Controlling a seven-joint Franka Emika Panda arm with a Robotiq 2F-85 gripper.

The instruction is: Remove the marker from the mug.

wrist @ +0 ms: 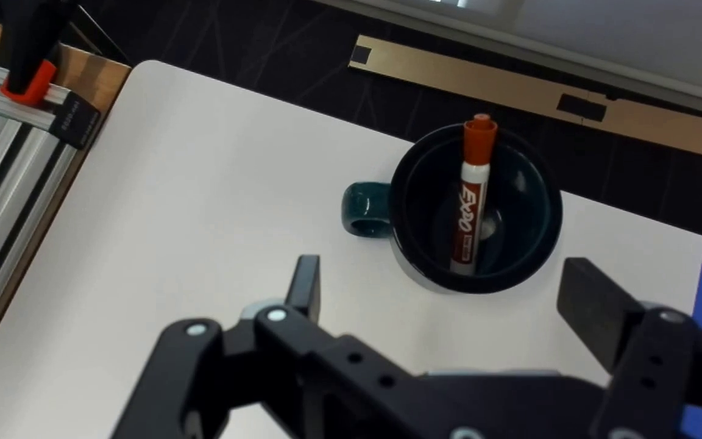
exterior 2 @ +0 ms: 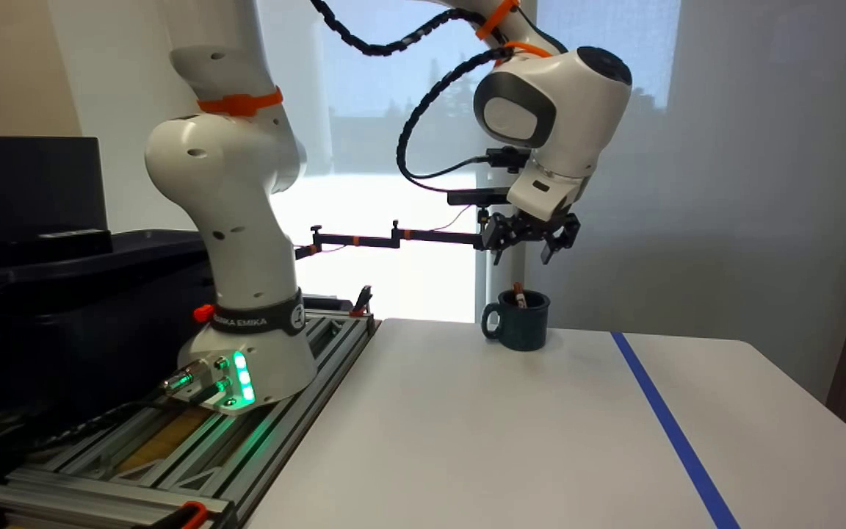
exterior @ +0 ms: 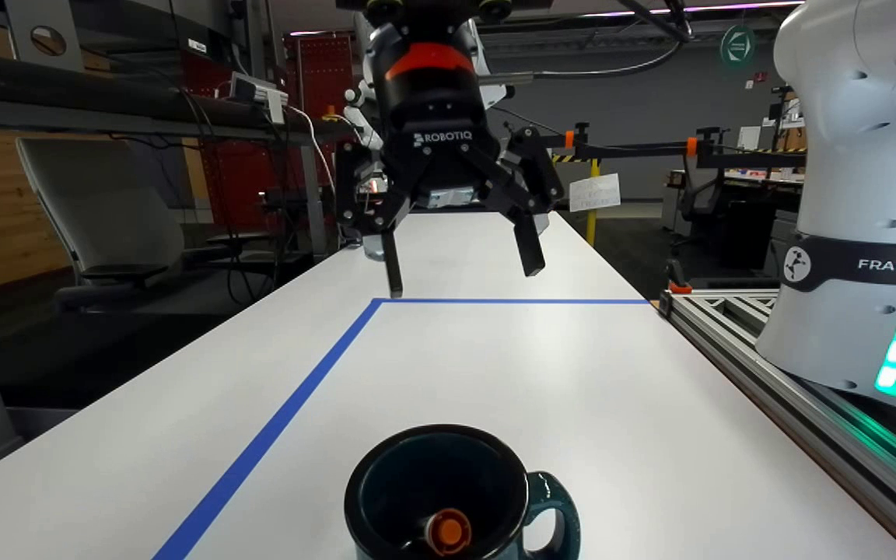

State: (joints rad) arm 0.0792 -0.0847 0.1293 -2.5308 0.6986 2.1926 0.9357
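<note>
A robotics lab, it seems, with something of the office about it; in both exterior views an arm [exterior 2: 239, 209] stands on metal rails [exterior 2: 285, 433] beside a table [exterior: 495, 373] marked with tape [exterior: 279, 424]; a laptop [exterior 2: 30, 187] in an exterior view; a chair [exterior: 98, 206] and, farther back, a desk [exterior: 784, 185] in an exterior view.

In an exterior view you'd stand close by the mug [exterior: 432, 476], just above its rim, gazing nearly level along the counter [exterior: 572, 389] toward the claw [exterior: 464, 284], with the arm's base [exterior: 837, 338] at your right. In an exterior view aimed at the bright window [exterior 2: 371, 184], you'd face roughly the opposite way from well back, base at your left, the mug near the counter's far end. The wrist view peers steeply down past the claw's fingers [wrist: 595, 308], close over the mug. All three share mug, counter and blue tape [exterior: 282, 420].
</note>
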